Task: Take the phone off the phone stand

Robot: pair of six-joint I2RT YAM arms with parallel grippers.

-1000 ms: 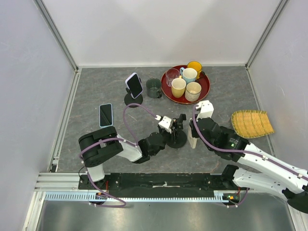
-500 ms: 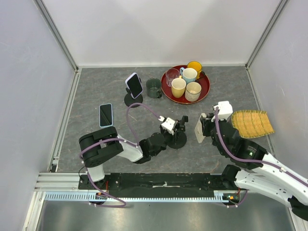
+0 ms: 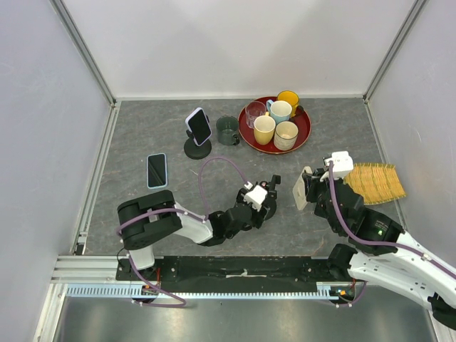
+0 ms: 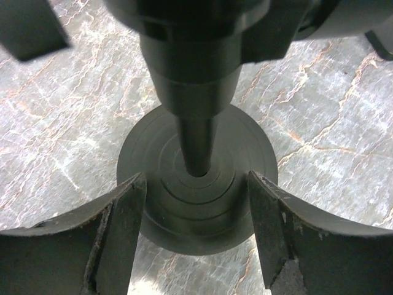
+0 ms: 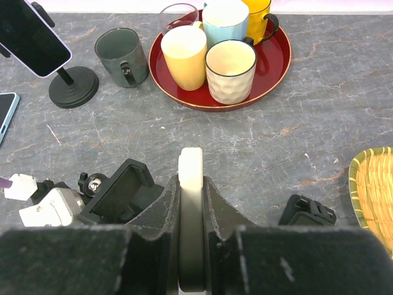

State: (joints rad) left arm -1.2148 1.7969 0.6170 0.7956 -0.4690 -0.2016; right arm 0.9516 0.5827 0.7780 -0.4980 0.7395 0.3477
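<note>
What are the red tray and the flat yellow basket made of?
The red tray looks like glossy plastic or lacquered wood: smooth, shiny, with a thin pale edge line. The flat yellow basket looks like woven bamboo or straw: fine ribbed strands, matte, greenish rim.

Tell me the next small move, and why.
Probably bring the phone onto the near stand. The right fingers clamp it on edge, clear of the stand, and the left fingers stand open either side of its base.

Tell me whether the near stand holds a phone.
Empty. The near stand carries nothing; the right gripper holds the phone off to its side.
</note>
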